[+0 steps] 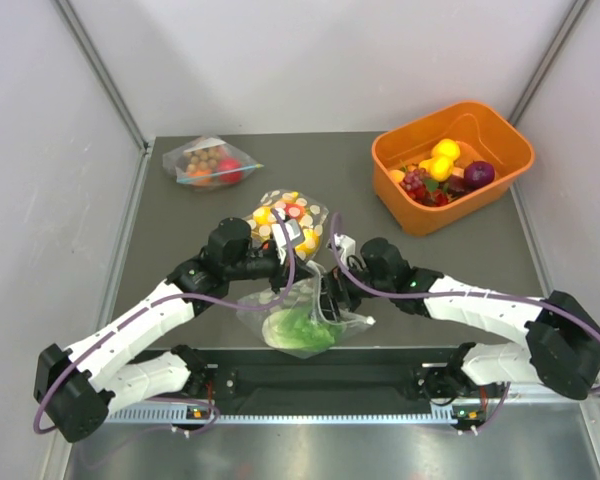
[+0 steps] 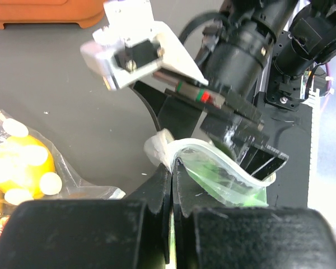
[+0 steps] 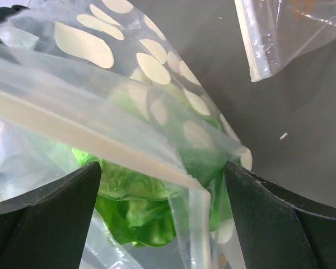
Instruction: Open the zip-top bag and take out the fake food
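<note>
The zip-top bag (image 1: 270, 306) lies on the bench (image 1: 170, 215), well apart from the orange tub (image 1: 450, 165), on the side toward the arm bases. The green lettuce (image 3: 137, 210) is inside it. The left fingers (image 2: 154, 193) are fully shut, pinching the bag's rim. The right fingers (image 3: 50, 218) stand wide apart with the bag's mouth and zip strip between them; whether either one touches the film cannot be settled from this close view. A second dotted bag (image 1: 290, 215) lies behind the first, to the left of the tub.

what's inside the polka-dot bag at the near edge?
Green lettuce shows through the zip-top bag. Anything under the lettuce or the folded film is hidden.
</note>
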You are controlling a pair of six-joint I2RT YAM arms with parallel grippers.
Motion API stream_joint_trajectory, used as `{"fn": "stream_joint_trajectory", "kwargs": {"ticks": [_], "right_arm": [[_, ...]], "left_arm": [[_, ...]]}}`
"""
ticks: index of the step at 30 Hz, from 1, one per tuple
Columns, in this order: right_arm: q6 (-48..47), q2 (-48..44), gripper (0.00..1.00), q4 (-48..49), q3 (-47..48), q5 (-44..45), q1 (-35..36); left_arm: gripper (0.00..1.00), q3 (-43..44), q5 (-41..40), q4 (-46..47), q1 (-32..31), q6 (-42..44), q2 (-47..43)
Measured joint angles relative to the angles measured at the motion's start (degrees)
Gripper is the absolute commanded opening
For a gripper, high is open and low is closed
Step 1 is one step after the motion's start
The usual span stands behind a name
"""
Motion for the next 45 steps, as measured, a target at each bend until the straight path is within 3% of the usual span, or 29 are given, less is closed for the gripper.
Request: {"fn": "stream_joint_trajectory", "kwargs": {"ticks": [2,3,5,6,8,12,16,33,39,41,45], "right_arm": [[0.81,0.52,0.81,1.05,-0.66,1.36,1.07],[1.01,0.85,0.7,1.53,-0.83,2.03,1.66],[1.7,1.7,0.61,2.56,-1.27,3.82,2.95],[2.16,2.14,0.53,3.1,-1.49,4.66,3.52],[2.73,3.02,0.45,3.91,-1.88,6.05,4.35],[3.98,4.11,0.16,5.73,-2.34,8.02,5.07],[4.39,3.91,0.0,6.03,-2.71,9.53,5.35],[4.92,-25.2,0.0,-7.1,-5.42,25.0,5.79],[6.01,-27.69,0.0,-8.07,-5.49,28.41,5.81],[6.75,-28.09,0.0,-8.07,-5.68,30.18,5.81],[8.98,-30.05,0.0,-6.08,-9.05,33.77,5.81]], "left_arm": [[0.0,0.0,0.0,-0.07,-0.09,0.0,0.02],[0.0,0.0,-0.02,-0.11,-0.11,0.0,0.0],[0.0,0.02,-0.04,-0.15,-0.22,0.04,0.0],[0.0,0.0,-0.04,-0.17,-0.22,0.07,0.0],[0.0,0.0,-0.07,-0.26,-0.28,0.2,0.0],[0.0,0.0,-0.09,-0.59,-0.37,0.24,0.02],[0.0,0.0,-0.09,-0.63,-0.44,0.26,0.0],[0.14,0.09,-0.28,0.09,-1.38,0.5,0.07],[0.5,0.09,-1.7,0.07,-2.54,1.49,0.07],[0.67,0.09,-2.4,0.04,-2.75,1.66,0.04],[0.73,0.09,-5.2,-0.02,-3.48,1.09,-0.33]]}}
